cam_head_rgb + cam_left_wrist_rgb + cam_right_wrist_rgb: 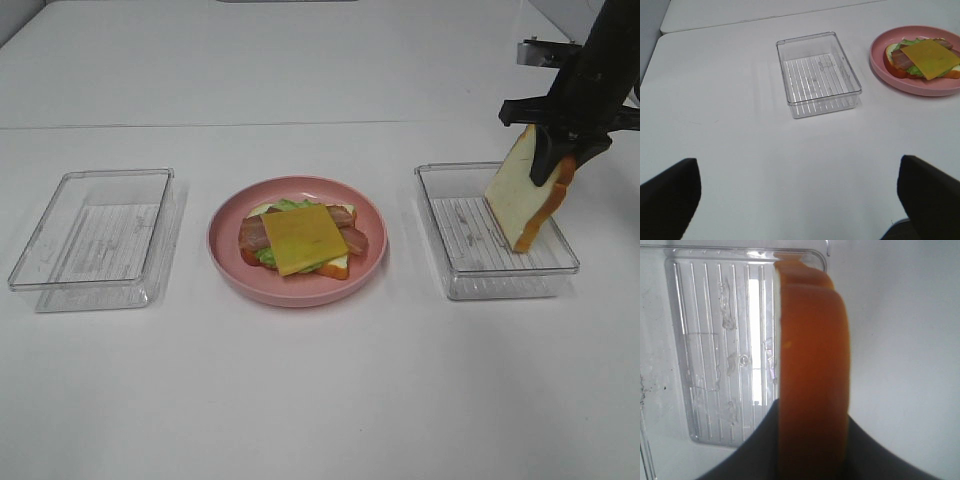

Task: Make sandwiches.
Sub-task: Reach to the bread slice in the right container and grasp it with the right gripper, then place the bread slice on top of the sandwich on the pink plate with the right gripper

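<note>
The sandwich stack lies open on a round pink plate (300, 292): a bottom bread slice, green lettuce (268, 256), two bacon strips (252, 232) and a yellow cheese slice (303, 238) on top. My right gripper (555, 160) is shut on the second bread slice (520, 195) and holds it on edge in the right clear tray (500, 285). In the right wrist view the orange-brown crust (812, 365) fills the middle between the dark fingers (755, 450). My left gripper (800, 197) is open and empty, high over bare table; the stack (930, 57) lies far off.
An empty clear tray (60, 285) stands left of the plate and also shows in the left wrist view (824, 106). The right tray (705, 340) holds nothing under the bread. A table seam runs across the back.
</note>
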You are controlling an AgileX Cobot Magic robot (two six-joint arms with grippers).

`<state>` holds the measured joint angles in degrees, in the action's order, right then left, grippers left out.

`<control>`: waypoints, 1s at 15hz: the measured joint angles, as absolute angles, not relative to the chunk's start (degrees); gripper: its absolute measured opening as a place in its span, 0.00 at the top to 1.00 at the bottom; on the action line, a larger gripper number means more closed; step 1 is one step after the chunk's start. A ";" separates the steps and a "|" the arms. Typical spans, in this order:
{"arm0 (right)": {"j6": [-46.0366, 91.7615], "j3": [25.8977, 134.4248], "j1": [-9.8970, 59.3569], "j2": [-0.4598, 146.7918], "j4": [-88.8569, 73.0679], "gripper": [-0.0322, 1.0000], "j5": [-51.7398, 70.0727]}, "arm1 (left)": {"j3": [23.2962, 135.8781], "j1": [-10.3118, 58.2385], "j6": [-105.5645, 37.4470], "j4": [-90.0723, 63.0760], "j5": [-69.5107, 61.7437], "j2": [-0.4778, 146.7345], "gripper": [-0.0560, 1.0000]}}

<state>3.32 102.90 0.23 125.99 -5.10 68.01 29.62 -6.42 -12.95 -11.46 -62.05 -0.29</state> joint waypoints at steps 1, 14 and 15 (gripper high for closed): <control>3.32 102.90 0.23 125.99 -5.10 0.75 67.95 | 29.62 -6.42 -12.95 -11.46 -62.05 -0.29 0.01; -2.69 110.24 1.09 113.90 -15.13 0.75 69.67 | 29.62 -6.42 -12.95 -11.46 -62.05 -0.29 0.01; -2.86 108.29 2.12 111.73 -15.30 0.75 69.67 | 29.62 -6.42 -12.95 -11.46 -62.05 -0.29 0.01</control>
